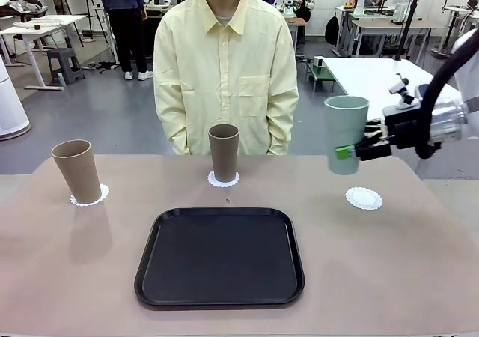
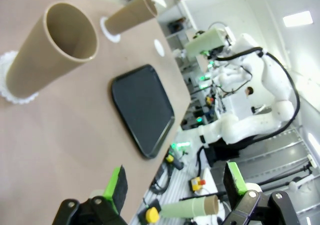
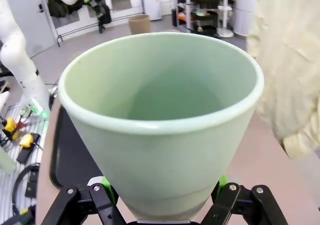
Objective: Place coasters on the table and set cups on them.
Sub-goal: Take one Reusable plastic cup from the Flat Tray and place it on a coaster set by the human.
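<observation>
The right gripper [image 1: 346, 153] is shut on the sides of a tall pale mint green cup [image 1: 345, 133] and holds it upright in the air, above the wide beige-pink table [image 1: 419, 262]. Just below the cup and a little to its right, a small round white lacy paper coaster [image 1: 364, 198] lies bare on the table. In the right wrist view the green cup [image 3: 162, 120] opens toward the camera, and nothing is inside it. The green pads [image 3: 106, 185] press on its lower part from both sides, and the fingertips are hidden behind the cup.

Two tall brown-tan cups stand on the table. The left brown cup [image 1: 76, 171] stands on its own white lacy coaster [image 1: 90, 197], near the left side of the table. The middle brown cup [image 1: 224, 152] stands on another white coaster [image 1: 224, 180], right in front of the person in a pale yellow shirt [image 1: 226, 75]. The person's hands are hidden behind the table edge. In the left wrist view the near brown cup [image 2: 52, 55] has nothing inside.

A flat black tray with rounded corners [image 1: 220, 256] lies in the middle of the table, nearer the robot, with nothing on it.

The left gripper [image 2: 175, 190] has its fingers spread wide, with nothing between them, up above the table edge.
</observation>
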Tool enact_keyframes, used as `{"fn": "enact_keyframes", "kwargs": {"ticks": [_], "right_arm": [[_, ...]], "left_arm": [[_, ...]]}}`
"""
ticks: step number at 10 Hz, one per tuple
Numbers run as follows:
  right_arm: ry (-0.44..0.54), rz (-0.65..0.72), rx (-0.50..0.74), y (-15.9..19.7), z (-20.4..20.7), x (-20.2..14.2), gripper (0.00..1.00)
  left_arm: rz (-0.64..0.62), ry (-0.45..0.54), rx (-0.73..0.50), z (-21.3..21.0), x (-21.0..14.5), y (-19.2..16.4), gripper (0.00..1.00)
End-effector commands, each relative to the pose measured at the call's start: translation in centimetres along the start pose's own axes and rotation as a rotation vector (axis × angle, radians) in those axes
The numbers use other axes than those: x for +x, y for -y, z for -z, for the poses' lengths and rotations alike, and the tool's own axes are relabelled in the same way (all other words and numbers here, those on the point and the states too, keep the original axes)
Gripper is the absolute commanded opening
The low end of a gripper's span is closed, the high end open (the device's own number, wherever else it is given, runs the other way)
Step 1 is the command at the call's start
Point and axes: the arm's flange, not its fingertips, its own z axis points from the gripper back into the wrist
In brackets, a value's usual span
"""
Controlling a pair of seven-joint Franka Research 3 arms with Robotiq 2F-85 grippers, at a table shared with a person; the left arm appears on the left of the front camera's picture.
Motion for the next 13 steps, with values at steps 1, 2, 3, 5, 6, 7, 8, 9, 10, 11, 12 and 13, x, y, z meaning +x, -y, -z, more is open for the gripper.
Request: {"fn": "enact_keyframes", "kwargs": {"ticks": [1, 2, 3, 5, 6, 7, 8, 9, 10, 11, 12, 13], "right_arm": [[0.027, -0.019, -0.020, 3.0, -2.8, -1.4, 0.82], [0.040, -0.028, -0.031, 3.7, -4.5, -2.5, 0.82], [0.057, -0.038, -0.052, 4.2, -6.0, -3.4, 0.82], [0.088, -0.034, -0.082, 5.1, -7.6, -4.7, 0.82], [0.096, -0.030, -0.088, 5.5, -8.1, -5.2, 0.82], [0.101, -0.028, -0.095, 5.6, -8.4, -5.6, 0.82], [0.103, -0.027, -0.099, 5.5, -8.2, -5.7, 0.82], [0.106, -0.020, -0.129, 5.2, -7.5, -5.5, 0.82], [0.067, -0.009, -0.095, 5.0, -8.4, -5.9, 0.82], [0.067, -0.009, -0.095, 5.0, -8.4, -5.9, 0.82], [0.067, -0.009, -0.095, 5.0, -8.4, -5.9, 0.82], [0.067, -0.009, -0.095, 5.0, -8.4, -5.9, 0.82]], "left_arm": [[0.008, 0.000, -0.004, -0.2, -0.1, 0.2, 1.00], [0.008, 0.000, -0.004, -0.2, -0.1, 0.2, 1.00], [0.008, 0.000, -0.004, -0.2, -0.1, 0.2, 1.00], [0.008, 0.000, -0.004, -0.2, -0.1, 0.2, 1.00], [0.008, 0.000, -0.004, -0.2, -0.1, 0.2, 1.00], [0.008, 0.000, -0.004, -0.2, -0.1, 0.2, 1.00], [0.008, 0.000, -0.004, -0.2, -0.1, 0.2, 1.00], [0.008, 0.000, -0.004, -0.2, -0.1, 0.2, 1.00], [0.008, 0.000, -0.004, -0.2, -0.1, 0.2, 1.00], [0.008, 0.000, -0.004, -0.2, -0.1, 0.2, 1.00], [0.008, 0.000, -0.004, -0.2, -0.1, 0.2, 1.00], [0.008, 0.000, -0.004, -0.2, -0.1, 0.2, 1.00]]}}
